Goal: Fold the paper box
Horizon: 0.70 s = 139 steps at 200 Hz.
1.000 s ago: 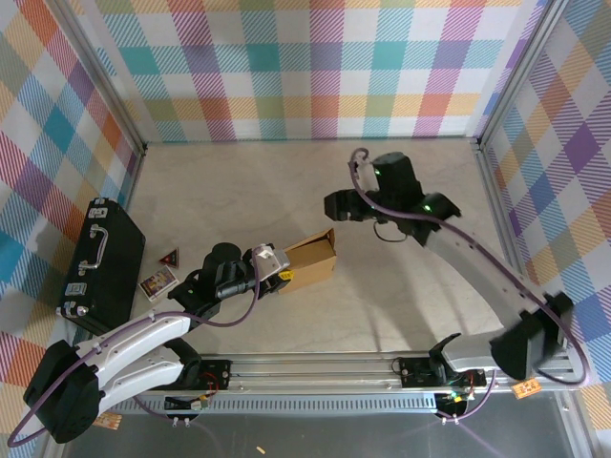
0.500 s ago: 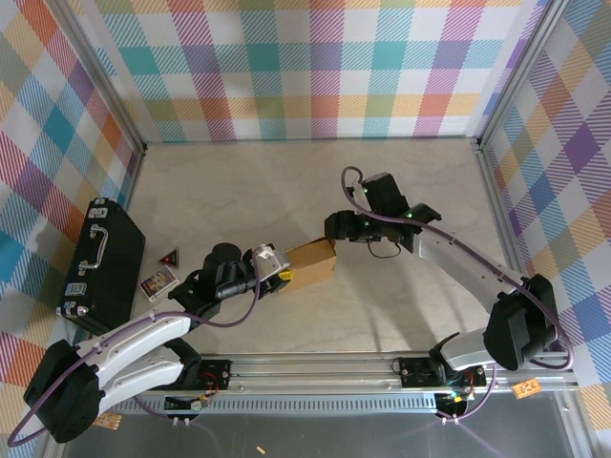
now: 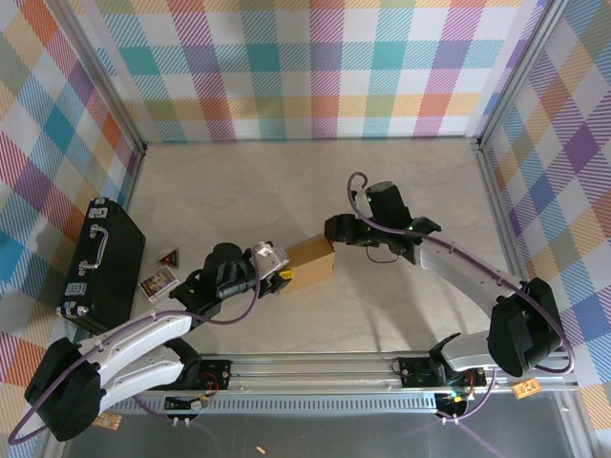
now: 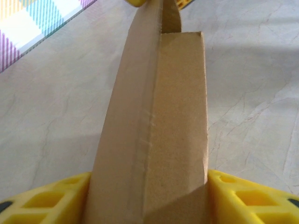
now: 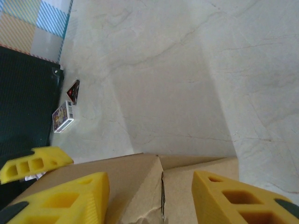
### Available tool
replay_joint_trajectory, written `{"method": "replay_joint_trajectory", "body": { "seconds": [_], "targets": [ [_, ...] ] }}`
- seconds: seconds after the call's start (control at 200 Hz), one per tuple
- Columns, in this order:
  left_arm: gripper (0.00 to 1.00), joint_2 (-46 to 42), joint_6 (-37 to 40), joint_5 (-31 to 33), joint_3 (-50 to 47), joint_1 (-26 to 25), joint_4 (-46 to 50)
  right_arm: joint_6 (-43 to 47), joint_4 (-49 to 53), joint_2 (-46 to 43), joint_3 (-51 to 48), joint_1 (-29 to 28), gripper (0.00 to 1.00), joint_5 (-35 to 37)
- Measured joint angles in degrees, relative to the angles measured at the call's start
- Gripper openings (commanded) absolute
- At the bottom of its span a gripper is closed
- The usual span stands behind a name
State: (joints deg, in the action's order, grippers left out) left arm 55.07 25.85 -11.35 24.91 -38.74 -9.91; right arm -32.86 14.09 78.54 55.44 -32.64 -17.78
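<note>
The paper box, plain brown cardboard, stands on edge on the table a little left of centre. My left gripper holds its near-left end. In the left wrist view the narrow box fills the gap of the left gripper, and both yellow fingers lie against its sides. My right gripper sits at the box's far top corner. Seen from the right wrist, the right gripper stands open, its fingers spread over a folded corner seam of the box.
A black hard case lies at the left edge of the table. A small printed card pack and a red-and-black triangle lie between the case and my left arm. Checkered walls close in the table.
The right arm has come down onto the box's far top corner, and the raised flap there now lies lower. The left gripper has stayed on the box's near end.
</note>
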Motion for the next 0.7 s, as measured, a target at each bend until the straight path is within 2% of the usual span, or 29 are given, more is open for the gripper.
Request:
{"method": "replay_joint_trajectory", "body": {
  "seconds": [0.075,0.275,0.525,0.695],
  "targets": [
    [0.82,0.0,-1.2,0.8,-0.3,-0.1,0.5,-0.4,-0.8,0.8,-0.9,-0.5,0.47,-1.1],
    [1.00,-0.9,-5.2,1.7,-1.1,-0.2,1.2,-1.1,-1.9,1.7,-2.1,-0.7,0.46,-2.5],
    [1.00,-7.4,-14.3,5.5,-1.1,-0.2,4.4,-1.1,-2.7,2.1,-2.1,-0.7,0.47,-2.5],
    [1.00,-14.8,-28.2,13.3,3.0,-0.2,11.3,-1.1,-3.4,2.4,-2.1,-0.7,0.46,-2.5]
  ]
}}
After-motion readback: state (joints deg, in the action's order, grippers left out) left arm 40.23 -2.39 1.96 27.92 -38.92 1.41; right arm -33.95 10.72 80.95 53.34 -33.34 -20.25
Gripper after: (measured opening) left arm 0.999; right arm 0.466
